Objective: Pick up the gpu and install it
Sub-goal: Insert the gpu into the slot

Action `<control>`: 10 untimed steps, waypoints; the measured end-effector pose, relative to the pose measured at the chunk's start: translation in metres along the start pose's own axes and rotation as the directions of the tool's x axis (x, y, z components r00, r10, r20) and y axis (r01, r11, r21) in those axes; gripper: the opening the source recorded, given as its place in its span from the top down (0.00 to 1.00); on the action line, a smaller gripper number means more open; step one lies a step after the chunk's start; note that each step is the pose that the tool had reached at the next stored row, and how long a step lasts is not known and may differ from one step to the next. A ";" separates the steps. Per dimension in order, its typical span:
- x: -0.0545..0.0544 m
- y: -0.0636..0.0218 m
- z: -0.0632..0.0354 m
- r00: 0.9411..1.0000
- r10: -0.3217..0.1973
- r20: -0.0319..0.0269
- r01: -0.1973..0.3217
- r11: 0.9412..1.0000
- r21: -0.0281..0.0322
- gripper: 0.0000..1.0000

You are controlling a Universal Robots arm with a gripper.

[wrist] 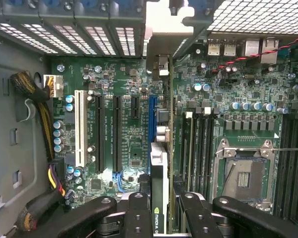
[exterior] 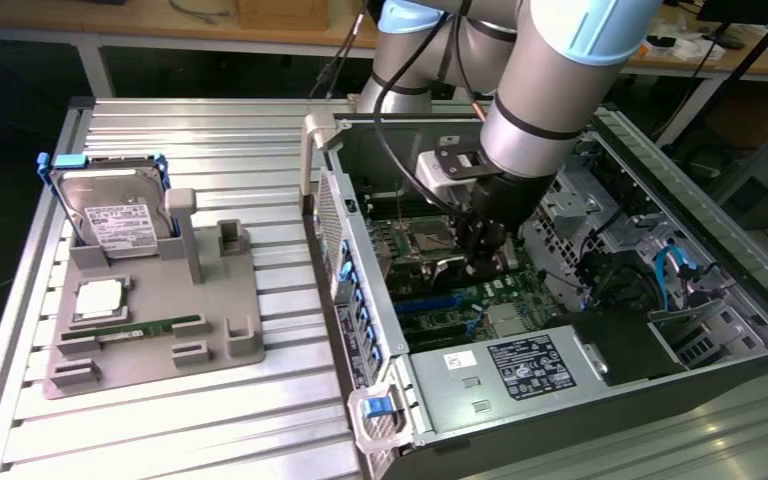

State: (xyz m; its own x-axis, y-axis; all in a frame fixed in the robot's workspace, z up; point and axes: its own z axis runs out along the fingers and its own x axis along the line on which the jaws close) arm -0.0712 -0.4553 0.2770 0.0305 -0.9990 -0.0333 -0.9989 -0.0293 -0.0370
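We see the gpu point(wrist: 158, 168) held edge-on inside the case point(exterior: 335, 230).
Gripper point(wrist: 161, 206) jaws clamp it over the blue slot point(wrist: 152, 119); we judge seating unfinished.

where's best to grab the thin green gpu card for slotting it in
Pinch the thin flat green gpu card across its two flat faces at the edge away from the green motherboard, coming straight down towards the board. It stands edge-on over the slots, so the edge facing the slots stays free. The black gripper is shut on it that way.
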 end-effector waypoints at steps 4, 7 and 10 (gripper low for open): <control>0.000 0.0061 0.0002 1.000 0.000 0.001 0.000 1.000 0.000 0.73; 0.000 0.0090 0.0004 1.000 0.000 0.002 0.000 1.000 0.000 0.73; 0.000 0.0119 0.0007 1.000 0.000 0.003 0.000 1.000 0.000 0.73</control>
State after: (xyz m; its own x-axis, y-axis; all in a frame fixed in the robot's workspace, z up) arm -0.0831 -0.4554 0.2759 0.0307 -0.9989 -0.0358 -0.9989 -0.0294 -0.0370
